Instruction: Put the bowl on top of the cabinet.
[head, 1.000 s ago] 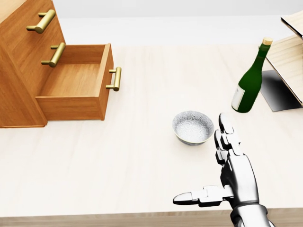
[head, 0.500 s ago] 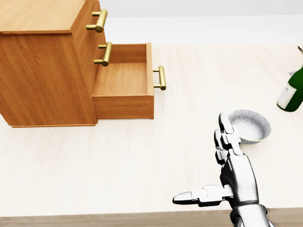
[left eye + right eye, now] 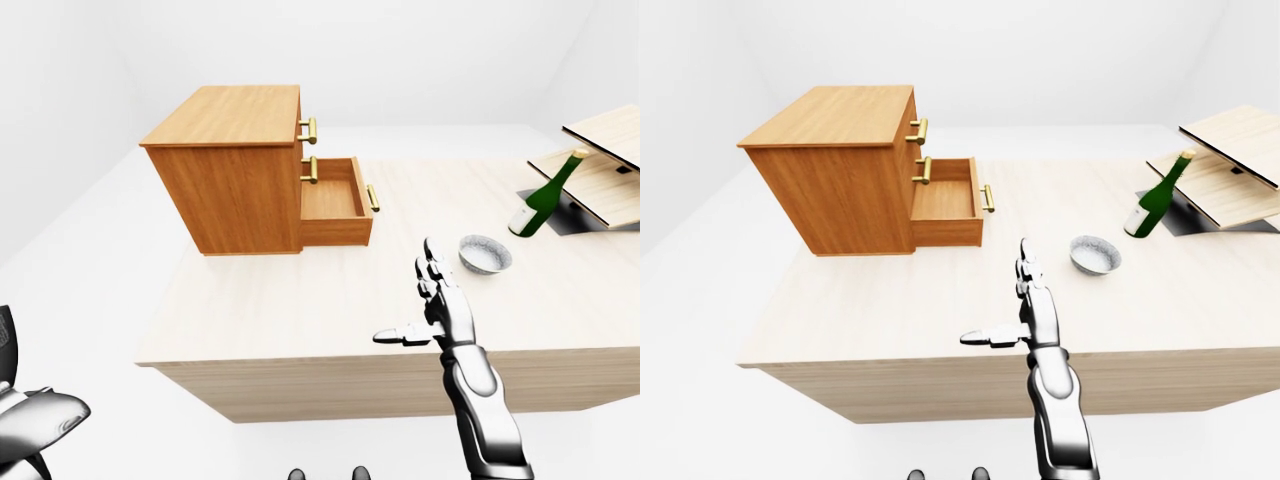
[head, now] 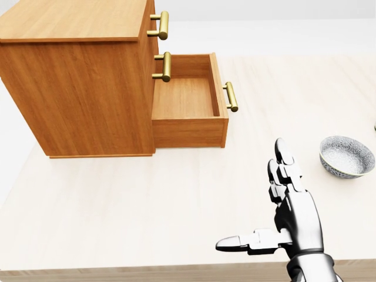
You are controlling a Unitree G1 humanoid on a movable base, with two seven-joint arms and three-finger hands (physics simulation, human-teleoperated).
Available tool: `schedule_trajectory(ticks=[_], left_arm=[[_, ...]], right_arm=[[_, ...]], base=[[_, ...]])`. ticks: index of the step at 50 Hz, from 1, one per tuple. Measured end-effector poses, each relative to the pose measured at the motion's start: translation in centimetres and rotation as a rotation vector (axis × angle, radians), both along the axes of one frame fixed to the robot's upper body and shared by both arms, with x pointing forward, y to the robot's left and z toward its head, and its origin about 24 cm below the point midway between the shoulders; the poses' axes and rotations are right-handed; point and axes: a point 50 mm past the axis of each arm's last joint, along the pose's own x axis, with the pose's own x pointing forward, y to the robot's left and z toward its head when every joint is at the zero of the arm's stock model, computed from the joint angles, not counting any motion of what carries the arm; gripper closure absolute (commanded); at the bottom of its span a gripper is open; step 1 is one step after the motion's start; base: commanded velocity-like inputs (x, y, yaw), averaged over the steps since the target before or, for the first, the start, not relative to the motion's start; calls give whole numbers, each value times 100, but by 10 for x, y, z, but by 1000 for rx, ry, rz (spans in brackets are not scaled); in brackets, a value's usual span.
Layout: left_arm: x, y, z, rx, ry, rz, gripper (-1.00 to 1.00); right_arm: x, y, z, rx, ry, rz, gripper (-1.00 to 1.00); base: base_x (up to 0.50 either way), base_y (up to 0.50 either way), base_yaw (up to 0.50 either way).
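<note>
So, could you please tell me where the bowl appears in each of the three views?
Left-eye view: bowl right of centre, just left of the green bottle.
Head view: bowl near the right edge, at mid-height.
Right-eye view: bowl right of centre, left of the bottle.
Shared landmark: the open drawer, up and left of the bowl in every view.

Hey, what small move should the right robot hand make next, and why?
Probably reach the right robot hand toward the bowl, to its right in the head view: the hand is open and empty, and the bowl sits on the table, untouched.
</note>
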Motion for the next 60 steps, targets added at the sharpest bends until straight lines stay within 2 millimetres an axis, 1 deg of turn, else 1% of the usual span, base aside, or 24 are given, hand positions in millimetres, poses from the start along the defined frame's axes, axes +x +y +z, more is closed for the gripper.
schedule_trajectory(ticks=[13, 27, 38, 48, 55, 60], left_arm=[[0, 0, 0, -2, 3, -1, -100], [0, 0, 1, -6, -4, -2, -100], [0, 0, 1, -5, -2, -1, -100], [0, 0, 0, -4, 9, -6, -100], [1, -1, -1, -1, 13, -7, -100], [1, -1, -1, 2, 10, -4, -100]], right_arm=[[-4, 2, 4, -3, -22, 23, -100], [-3, 4, 6, -5, -36, 31, -100], [-3, 2, 5, 1, -32, 24, -100], [-5, 1, 6, 10, -38, 20, -100], [-5, 1, 7, 20, -30, 8, -100], [-10, -2, 13, 16, -55, 0, -100]], base=[[48, 4, 0], [50, 11, 0], [50, 17, 0], [50, 5, 0], [5, 0, 0], [0, 0, 0]])
